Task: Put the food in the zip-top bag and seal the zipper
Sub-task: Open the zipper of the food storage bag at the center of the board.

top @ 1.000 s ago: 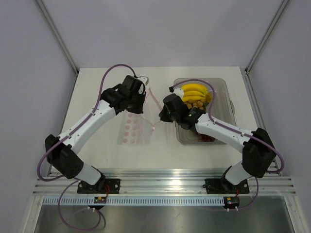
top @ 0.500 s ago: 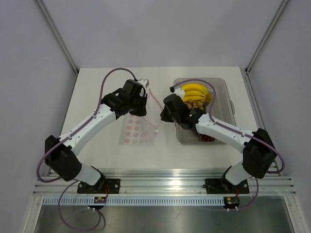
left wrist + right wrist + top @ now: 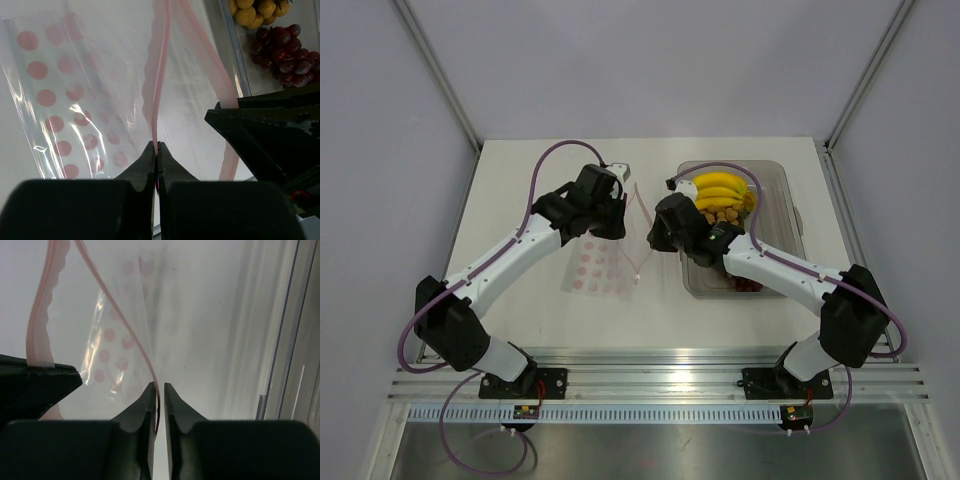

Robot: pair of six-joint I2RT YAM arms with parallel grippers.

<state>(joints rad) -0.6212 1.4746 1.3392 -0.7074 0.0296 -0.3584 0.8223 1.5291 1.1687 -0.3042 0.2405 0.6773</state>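
The zip-top bag (image 3: 600, 268) hangs above the table (image 3: 520, 180) just left of the clear tray (image 3: 782, 200). Its rows of pink-red dots face up. At the edge of the bag toward the tray, the zipper (image 3: 159, 75) is parted into two pink-red strips.

One strip rises wavy and nearly upright into the left gripper (image 3: 156, 145). That gripper's jaws are pressed together on the strip, above the table left of the tray.

The other strip curves off toward the tray and runs down into the right gripper (image 3: 159, 385), which sits just beside the tray's left wall. Its jaws stand a little apart, with a narrow gap showing between the tips. The strip lies in that gap against one finger; whether both tips touch it cannot be told.

All the food sits inside the tray. The bananas (image 3: 720, 187) are at its far end, and the tan-orange round fruits (image 3: 722, 213) touch them on the near side. The grapes (image 3: 747, 284) are at the tray's near end.
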